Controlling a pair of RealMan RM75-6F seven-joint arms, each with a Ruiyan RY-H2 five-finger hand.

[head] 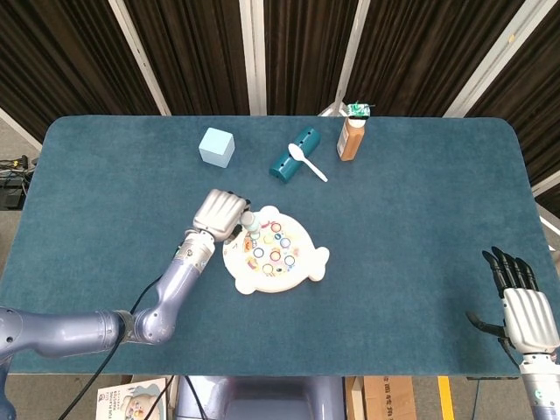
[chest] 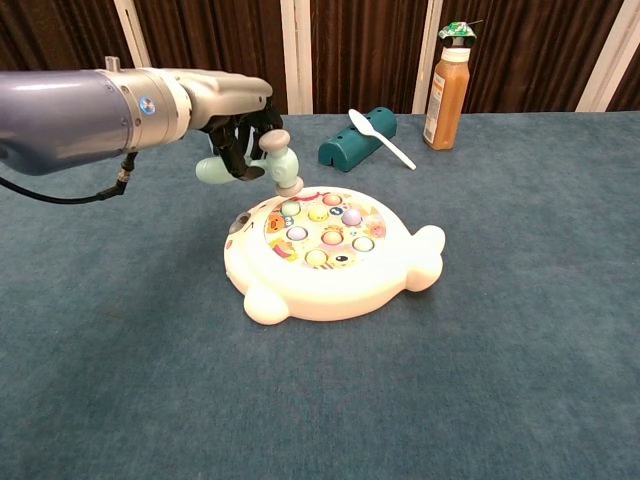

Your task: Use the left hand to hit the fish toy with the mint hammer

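Note:
The white fish toy [head: 273, 250] [chest: 322, 257], with several coloured buttons on top, lies at the table's middle. My left hand [head: 220, 213] [chest: 232, 112] grips the mint hammer [chest: 268, 165] [head: 248, 222] by its handle. The hammer's head hangs just above the toy's left end, a little above the buttons, and I cannot tell whether it touches. My right hand [head: 521, 305] hovers at the near right corner with its fingers straight and apart, holding nothing.
At the back stand a pale blue cube [head: 216, 146] [chest: 235, 128], a teal holder [head: 294, 153] [chest: 355, 138] with a white spoon [head: 307, 162] [chest: 380, 136] across it, and an orange bottle [head: 352, 133] [chest: 448, 86]. Blue cloth [head: 420, 219] covers the whole table.

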